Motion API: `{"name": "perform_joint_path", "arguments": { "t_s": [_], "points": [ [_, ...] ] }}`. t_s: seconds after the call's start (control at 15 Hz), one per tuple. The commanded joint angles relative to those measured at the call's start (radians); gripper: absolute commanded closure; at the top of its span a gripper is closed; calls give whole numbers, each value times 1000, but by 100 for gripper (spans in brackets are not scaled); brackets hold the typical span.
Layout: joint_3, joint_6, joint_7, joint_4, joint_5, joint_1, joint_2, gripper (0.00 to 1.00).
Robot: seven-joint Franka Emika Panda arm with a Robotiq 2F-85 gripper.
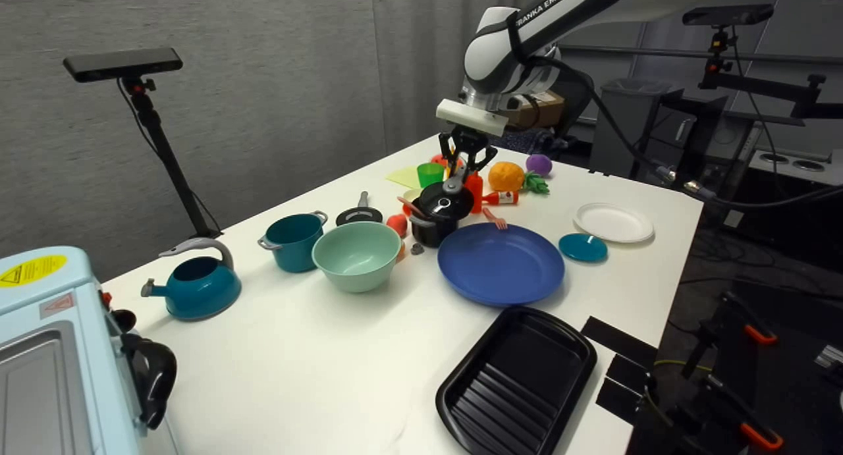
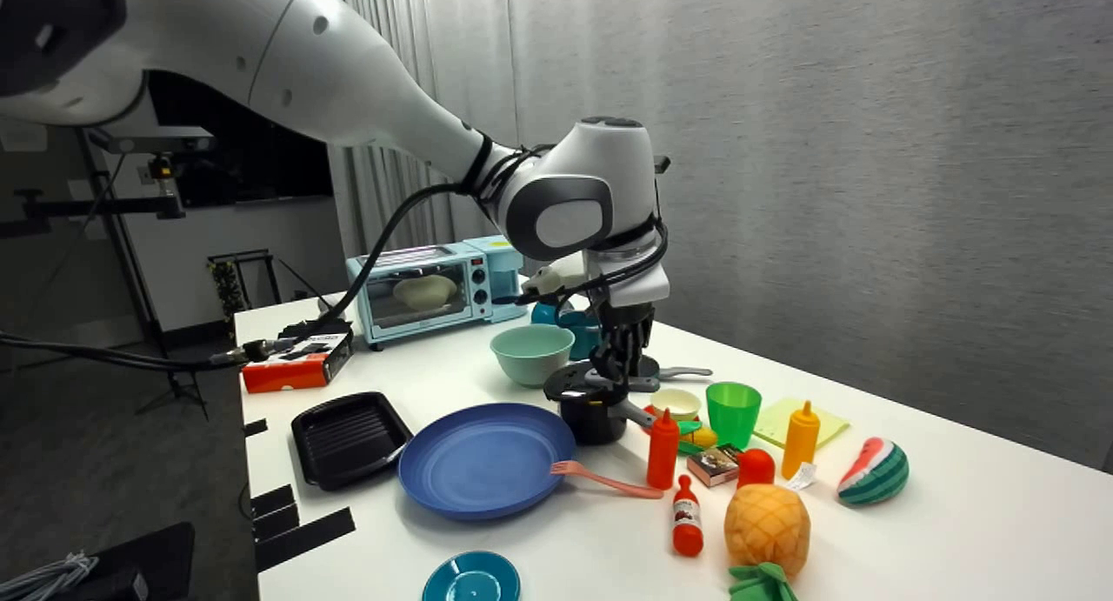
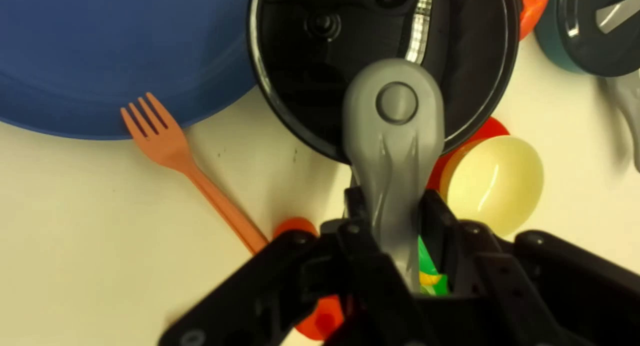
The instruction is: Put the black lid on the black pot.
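The black lid (image 1: 461,201) is a round disc with a grey handle. It is tilted over the small black pot (image 1: 431,236), off-centre, so part of the pot's interior (image 3: 472,65) stays uncovered in the wrist view. The lid (image 3: 300,65) covers the left part there. My gripper (image 3: 387,201) is shut on the lid's grey handle, one finger on each side. In an exterior view the gripper (image 2: 619,377) stands above the pot (image 2: 591,423) holding the lid (image 2: 569,377); the pot's grey handle shows below. Whether the lid touches the rim cannot be told.
The blue plate (image 1: 500,264) stands close to the pot, with a pink fork (image 3: 165,140) at its edge. The green bowl (image 1: 355,257), red bottle (image 2: 663,451) and cream cup (image 3: 495,181) are nearby. The grill pan (image 1: 520,382) lies farther off.
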Motion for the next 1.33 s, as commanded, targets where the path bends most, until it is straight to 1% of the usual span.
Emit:
{"name": "perform_joint_path", "arguments": {
  "t_s": [0.0, 0.53, 0.87, 1.27],
  "points": [
    [-12, -1, 5, 82, -6, -9, 72, 92],
    [-5, -33, 12, 222, 5, -22, 154, 92],
    [15, -134, 5, 299, 5, -21, 209, 92],
    [21, -205, 7, 382, -4, -13, 243, 92]
  ]
}}
